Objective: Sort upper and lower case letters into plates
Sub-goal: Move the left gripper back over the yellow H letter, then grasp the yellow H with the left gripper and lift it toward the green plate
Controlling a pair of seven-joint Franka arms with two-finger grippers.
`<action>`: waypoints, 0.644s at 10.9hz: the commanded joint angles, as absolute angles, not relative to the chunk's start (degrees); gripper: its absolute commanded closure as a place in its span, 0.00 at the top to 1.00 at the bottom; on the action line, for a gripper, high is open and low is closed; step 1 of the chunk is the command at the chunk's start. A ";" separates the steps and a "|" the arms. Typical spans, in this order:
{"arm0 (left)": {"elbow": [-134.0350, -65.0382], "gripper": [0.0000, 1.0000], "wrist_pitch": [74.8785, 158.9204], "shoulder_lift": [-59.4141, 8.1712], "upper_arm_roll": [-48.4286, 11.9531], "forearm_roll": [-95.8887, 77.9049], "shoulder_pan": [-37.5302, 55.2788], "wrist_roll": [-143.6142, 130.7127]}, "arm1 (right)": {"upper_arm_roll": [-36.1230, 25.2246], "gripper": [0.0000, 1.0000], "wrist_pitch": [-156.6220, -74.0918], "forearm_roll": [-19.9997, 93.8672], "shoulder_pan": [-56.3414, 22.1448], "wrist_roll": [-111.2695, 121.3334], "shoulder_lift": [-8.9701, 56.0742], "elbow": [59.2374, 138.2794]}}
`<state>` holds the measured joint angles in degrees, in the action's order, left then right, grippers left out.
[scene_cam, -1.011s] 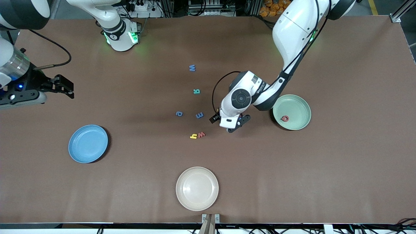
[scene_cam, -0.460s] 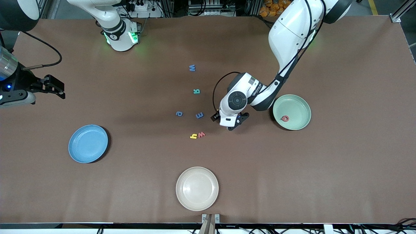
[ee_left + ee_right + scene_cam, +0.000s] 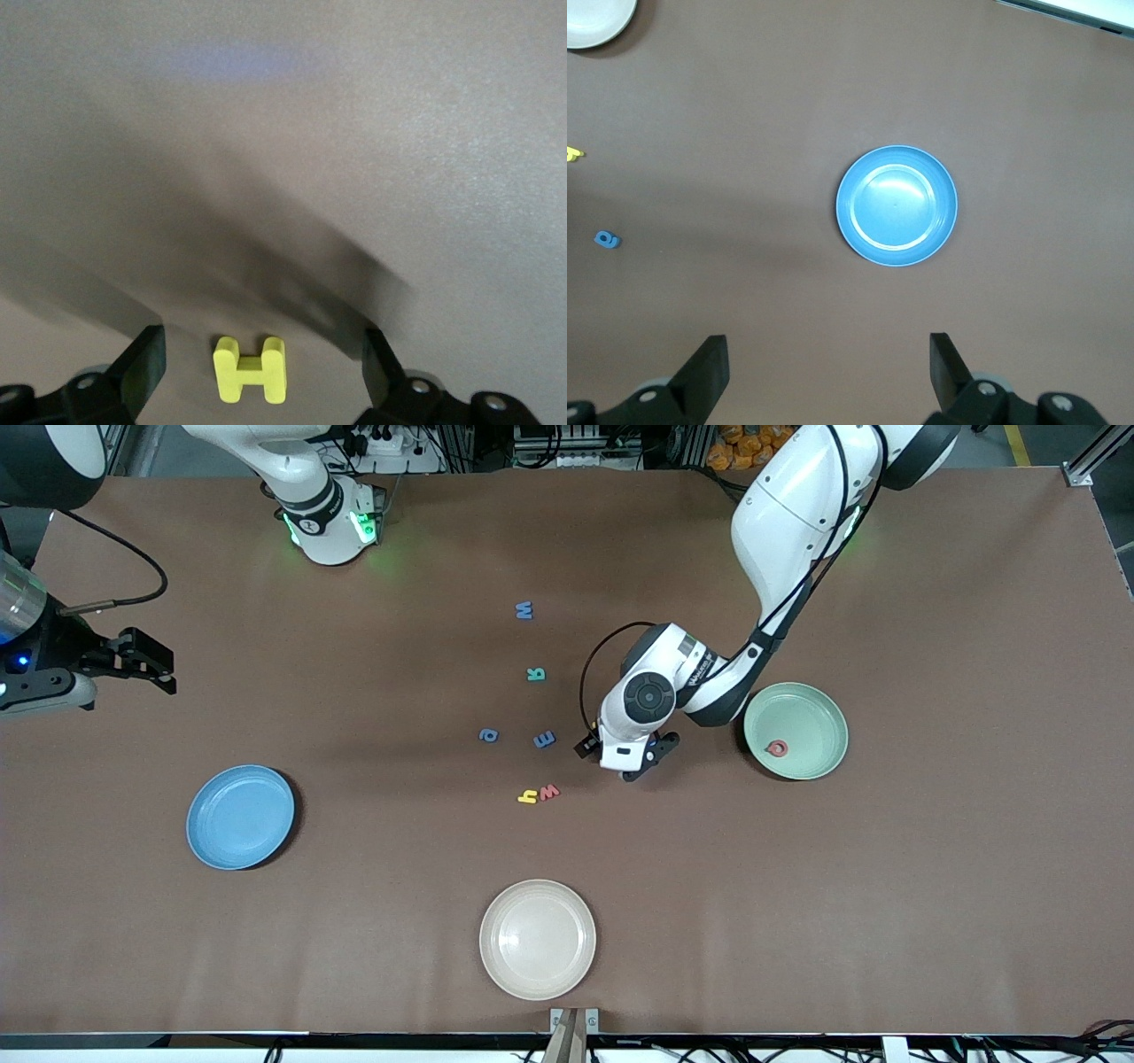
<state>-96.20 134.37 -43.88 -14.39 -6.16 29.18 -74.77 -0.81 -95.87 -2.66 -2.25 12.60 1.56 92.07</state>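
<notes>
A yellow H (image 3: 251, 369) lies flat on the table between the spread fingers of my left gripper (image 3: 262, 350), which touch nothing. In the front view the left gripper (image 3: 620, 760) is down at the table between the loose letters and the mint green plate (image 3: 815, 713), and it hides the H. A red letter (image 3: 777, 747) lies in that plate. The blue plate (image 3: 240, 817) holds nothing and also shows in the right wrist view (image 3: 897, 205). My right gripper (image 3: 158, 664) hangs open and empty high over the right arm's end of the table (image 3: 826, 354).
Loose letters lie mid-table: a blue M (image 3: 524, 609), a teal k (image 3: 536, 674), a blue a (image 3: 488, 734), a blue E (image 3: 545, 739), a yellow h (image 3: 527, 796) and a red w (image 3: 549, 791). A cream-beige plate (image 3: 537, 939) sits nearest the front camera.
The right arm drew back toward its end of the table, and is still drifting slowly back. The left gripper shifted slightly and settled lower; its fingers stay spread.
</notes>
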 commanded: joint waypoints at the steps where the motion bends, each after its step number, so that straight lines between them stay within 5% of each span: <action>1: -97.56 0.94 135.35 -43.68 -14.50 -7.63 28.83 -76.38 | -0.53 1.00 -96.15 -3.25 -1.23 15.55 1.05 91.76; 7: -97.73 0.68 135.26 -43.42 -14.41 -9.32 29.44 -79.18 | -0.18 1.00 -96.06 -3.08 -2.11 17.93 1.23 92.02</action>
